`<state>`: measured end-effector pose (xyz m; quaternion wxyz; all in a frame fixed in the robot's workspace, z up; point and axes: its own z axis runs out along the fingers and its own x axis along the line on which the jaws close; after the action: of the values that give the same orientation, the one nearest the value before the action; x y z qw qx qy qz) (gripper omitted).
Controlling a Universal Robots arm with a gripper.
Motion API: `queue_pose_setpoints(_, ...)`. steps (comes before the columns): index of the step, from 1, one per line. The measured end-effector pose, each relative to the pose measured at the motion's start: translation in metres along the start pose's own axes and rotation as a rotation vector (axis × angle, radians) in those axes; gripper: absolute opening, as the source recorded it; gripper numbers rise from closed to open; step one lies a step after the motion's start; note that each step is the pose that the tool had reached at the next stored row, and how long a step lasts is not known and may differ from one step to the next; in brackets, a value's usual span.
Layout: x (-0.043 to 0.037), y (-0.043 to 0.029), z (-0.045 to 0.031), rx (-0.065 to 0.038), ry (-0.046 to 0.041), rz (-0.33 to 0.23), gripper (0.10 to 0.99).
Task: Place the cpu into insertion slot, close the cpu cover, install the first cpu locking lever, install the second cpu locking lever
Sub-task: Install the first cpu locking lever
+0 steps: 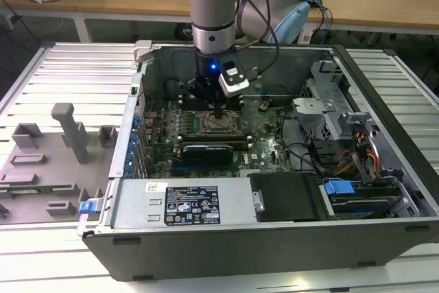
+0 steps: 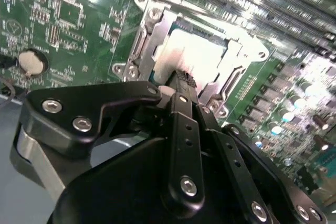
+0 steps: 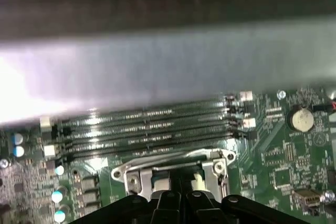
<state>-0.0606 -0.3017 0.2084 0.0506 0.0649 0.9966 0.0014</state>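
Down inside the open computer case (image 1: 288, 238), the claw (image 1: 217, 109) hangs right above the socket on the green motherboard (image 2: 79, 30) — its black fingers (image 2: 184, 103) drawn together with no gap, nothing between them. Below the tips the cpu (image 2: 197, 53) lies flat in the socket, the cpu cover (image 2: 152, 35) framing it — row of memory slots (image 3: 147, 124) just beside.
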Motion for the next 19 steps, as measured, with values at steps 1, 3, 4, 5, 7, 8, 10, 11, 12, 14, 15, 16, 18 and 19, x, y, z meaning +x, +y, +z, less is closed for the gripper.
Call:
queue_pose_setpoints(1,-0.0006,-0.0041,0.0001,0.0,0.0002,0.0,0.106)
queue_pose_setpoints(3,-0.0012,-0.0092,0.0001,0.0,0.0005,-0.002,0.106)
queue_pose_setpoints(4,-0.0014,-0.01,0.0001,-0.001,0.0003,-0.006,0.106)
queue_pose_setpoints(5,-0.0014,-0.0102,0.0001,-0.001,0.0004,-0.014,0.106)
queue_pose_setpoints(7,-0.0014,-0.0104,0.0001,-0.005,0.0008,-0.05,0.106)
queue_pose_setpoints(8,-0.0014,-0.0104,0.0,-0.006,0.0008,-0.059,0.106)
queue_pose_setpoints(10,-0.0019,-0.0104,-0.0045,-0.007,0.0009,-0.065,0.106)
queue_pose_setpoints(11,-0.0023,-0.0104,-0.0088,-0.006,0.001,-0.065,0.106)
queue_pose_setpoints(12,-0.0027,-0.0103,-0.0129,-0.007,0.0009,-0.065,0.106)
queue_pose_setpoints(14,-0.0033,-0.0103,-0.0187,-0.007,0.0009,-0.065,0.106)
queue_pose_setpoints(15,-0.0037,-0.0102,-0.0225,-0.007,0.0009,-0.065,0.106)
queue_pose_setpoints(16,-0.004,-0.0102,-0.0253,-0.006,0.001,-0.065,0.106)
queue_pose_setpoints(18,-0.0041,-0.0102,-0.0252,-0.007,0.0008,-0.065,0.106)
queue_pose_setpoints(19,-0.0041,-0.0102,-0.0253,-0.007,0.0008,-0.065,0.106)
